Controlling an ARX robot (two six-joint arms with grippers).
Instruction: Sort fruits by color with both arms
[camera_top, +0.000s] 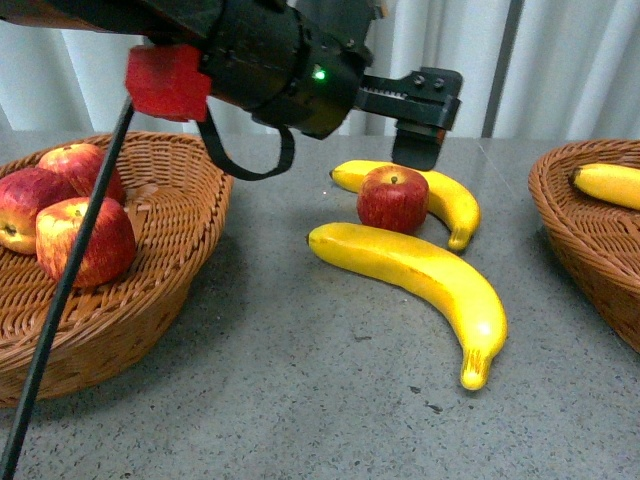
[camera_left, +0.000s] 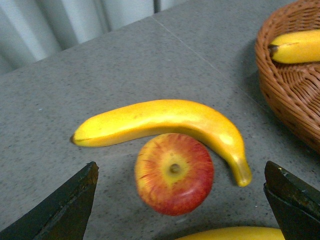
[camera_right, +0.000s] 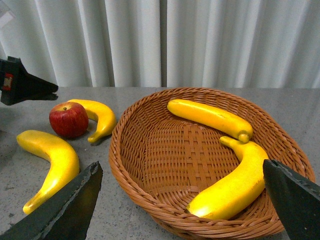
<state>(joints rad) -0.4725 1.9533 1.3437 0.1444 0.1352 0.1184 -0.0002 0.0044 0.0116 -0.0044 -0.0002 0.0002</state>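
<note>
One red apple sits on the grey table between two bananas, one behind it and a larger one in front. My left gripper hovers open just above this apple. In the left wrist view the apple lies midway between the wide-spread fingers, untouched. My right gripper is open over the near rim of the right basket, which holds two bananas. It does not show in the front view.
The left wicker basket holds three red apples. The right basket reaches the table's right side. A black cable slants in front of the left basket. White curtains hang behind the table.
</note>
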